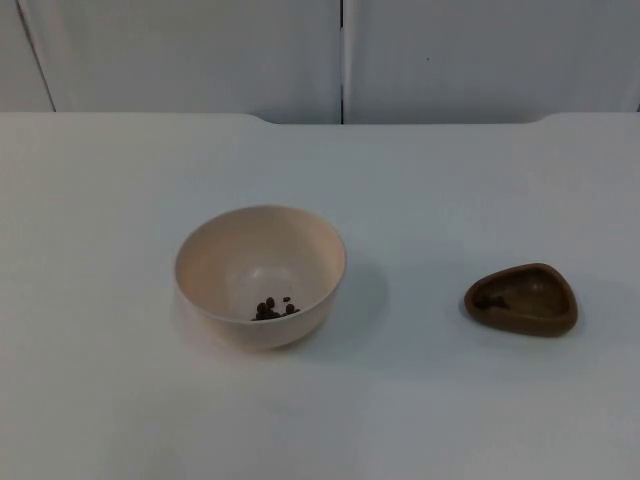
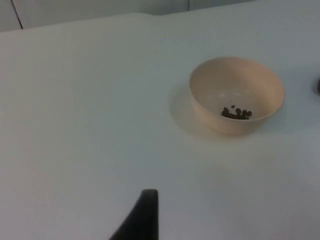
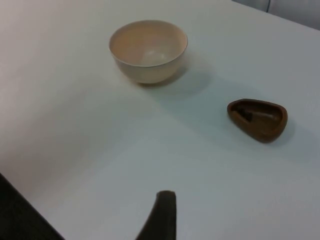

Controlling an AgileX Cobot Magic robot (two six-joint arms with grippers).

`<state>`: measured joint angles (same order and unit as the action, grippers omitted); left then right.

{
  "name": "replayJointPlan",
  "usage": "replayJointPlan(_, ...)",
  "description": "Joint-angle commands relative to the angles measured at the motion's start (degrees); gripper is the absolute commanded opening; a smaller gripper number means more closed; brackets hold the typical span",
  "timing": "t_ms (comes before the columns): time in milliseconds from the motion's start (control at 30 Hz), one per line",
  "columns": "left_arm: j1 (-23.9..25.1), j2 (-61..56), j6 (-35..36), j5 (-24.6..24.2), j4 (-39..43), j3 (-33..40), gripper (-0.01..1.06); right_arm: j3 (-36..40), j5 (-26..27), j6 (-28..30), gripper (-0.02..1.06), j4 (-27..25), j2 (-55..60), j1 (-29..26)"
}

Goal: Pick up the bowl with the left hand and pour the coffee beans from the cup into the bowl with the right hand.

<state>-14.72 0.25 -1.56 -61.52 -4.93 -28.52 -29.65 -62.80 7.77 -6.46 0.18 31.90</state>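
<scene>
Desk (image 1: 120,400): two obstacles, cream bowl (image 1: 260,275) and brown cup (image 1: 521,299), well apart; open passage between and around both.

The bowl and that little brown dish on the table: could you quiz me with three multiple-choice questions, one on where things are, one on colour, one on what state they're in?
1. In the top view, where does the brown cup stand relative to the bowl?
A. To the picture's right, apart from it
B. Inside it
C. Touching its left side

2. What colour is the bowl?
A. Dark blue
B. Pale cream
C. Bright red

3. What does the bowl hold?
A. Nothing
B. Water to the rim
C. A few coffee beans at the bottom

Answers: 1 A, bare white table shows between the two. 2 B, its wall is pale cream inside and out. 3 C, a small dark cluster lies in the bowl in the top and left wrist views.

The cup looks nearly emptied, with a small dark remnant at one end.
</scene>
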Motion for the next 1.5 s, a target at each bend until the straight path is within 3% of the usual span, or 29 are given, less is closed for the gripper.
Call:
replayJointPlan(0,0.1,-0.25,0.56,0.0,0.39,0.28,1.04,0.1,0.67,0.19,0.77,-0.27,-0.18,0.07)
replayJointPlan(133,0.1,-0.25,0.56,0.0,0.39,0.28,1.05,0.1,0.67,0.19,0.86,-0.27,-0.18,0.07)
replayJointPlan(233,0.1,-0.25,0.56,0.0,0.39,0.28,1.05,0.1,0.67,0.19,1.05,-0.27,-0.18,0.07)
replayJointPlan(733,0.1,-0.25,0.56,0.0,0.29,0.28,1.05,0.1,0.67,0.19,1.05,-0.27,-0.18,0.07)
replayJointPlan(1067,0.1,-0.25,0.56,0.0,0.29,0.28,1.05,0.1,0.81,-2.97,1.05,0.49,-0.18,0.07)
replayJointPlan(1200,0.1,-0.25,0.56,0.0,0.29,0.28,1.05,0.19,0.9,-6.49,1.05,2.97,-0.18,0.07)
replayJointPlan(1467,0.1,-0.25,0.56,0.0,0.29,0.28,1.05,0.19,0.9,-6.49,1.05,2.97,-0.18,0.07)
